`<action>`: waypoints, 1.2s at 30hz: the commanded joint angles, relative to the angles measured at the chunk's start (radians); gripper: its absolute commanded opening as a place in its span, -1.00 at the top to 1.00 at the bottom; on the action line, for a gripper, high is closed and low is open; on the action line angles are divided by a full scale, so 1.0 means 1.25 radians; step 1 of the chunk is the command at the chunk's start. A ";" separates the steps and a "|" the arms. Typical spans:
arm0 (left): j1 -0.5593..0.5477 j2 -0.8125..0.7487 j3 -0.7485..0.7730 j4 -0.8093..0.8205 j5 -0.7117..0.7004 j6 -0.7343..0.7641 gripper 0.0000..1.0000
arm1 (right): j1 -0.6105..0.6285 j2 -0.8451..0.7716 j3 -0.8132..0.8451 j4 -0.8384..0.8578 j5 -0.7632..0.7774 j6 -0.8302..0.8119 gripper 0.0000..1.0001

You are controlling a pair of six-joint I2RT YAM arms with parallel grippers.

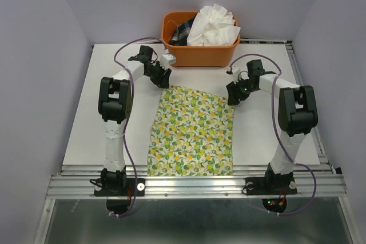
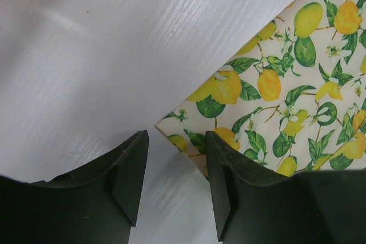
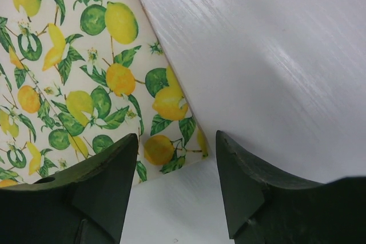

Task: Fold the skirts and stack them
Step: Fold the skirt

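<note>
I see the lemon skirt (image 1: 191, 132) spread flat on the surface (image 1: 254, 141), its long axis running from near edge to far. My left claw (image 1: 165, 78) hovers at its far left corner and my right claw (image 1: 233, 98) at its far right, both part open and empty. The white skirt (image 1: 213, 26) sits in the basket (image 1: 197, 56).

The white skirt (image 1: 213, 26) is half hidden by the basket (image 1: 200, 56) wall at the table's (image 1: 257, 135) far edge. A dark cloth (image 1: 182, 31) beside it cannot be identified. In both wrist views the lemon skirt (image 2: 286, 84) is cut off by the picture edges, and one of its edges is partly covered by a finger (image 2: 224, 175).
</note>
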 commanded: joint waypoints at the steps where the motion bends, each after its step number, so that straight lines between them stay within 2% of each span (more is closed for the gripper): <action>1: -0.014 0.005 -0.027 -0.030 -0.010 0.017 0.02 | -0.006 0.012 0.019 -0.030 0.011 -0.025 -0.22; 2: -0.018 0.003 -0.031 -0.030 -0.012 0.017 0.11 | -0.006 0.013 0.019 -0.029 0.013 -0.027 -0.20; 9: -0.038 -0.017 -0.063 -0.031 -0.031 0.046 0.42 | -0.006 0.013 0.012 -0.028 0.008 -0.043 -0.04; 13: -0.048 -0.024 -0.053 -0.043 -0.049 0.066 0.52 | -0.006 0.012 0.006 -0.031 0.005 -0.057 -0.03; 16: -0.054 -0.025 -0.050 -0.048 -0.066 0.081 0.68 | -0.006 0.006 0.001 -0.031 0.004 -0.064 0.02; 17: -0.060 -0.026 -0.051 -0.048 -0.070 0.091 0.74 | -0.006 0.004 0.000 -0.032 0.004 -0.065 0.09; 18: -0.063 -0.031 -0.052 -0.047 -0.077 0.096 0.89 | -0.006 0.004 -0.001 -0.032 0.003 -0.069 0.12; 20: -0.071 -0.038 -0.061 -0.041 -0.092 0.107 1.00 | -0.006 0.002 -0.003 -0.031 0.000 -0.070 0.23; 23: -0.073 -0.066 -0.083 -0.017 -0.100 0.105 1.00 | -0.006 0.003 0.003 -0.031 0.003 -0.060 0.35; 25: -0.073 -0.097 -0.099 0.001 -0.108 0.101 1.00 | -0.006 0.000 0.005 -0.030 0.002 -0.055 0.58; 26: -0.072 -0.108 -0.114 0.021 -0.112 0.097 1.00 | -0.006 -0.004 0.005 -0.028 0.002 -0.053 0.78; 28: -0.069 -0.139 -0.126 0.039 -0.117 0.084 1.00 | -0.006 -0.011 0.008 -0.024 0.005 -0.047 0.99; 36: -0.027 -0.211 -0.121 0.149 -0.152 0.014 1.00 | -0.006 -0.058 0.026 0.039 0.079 -0.010 0.99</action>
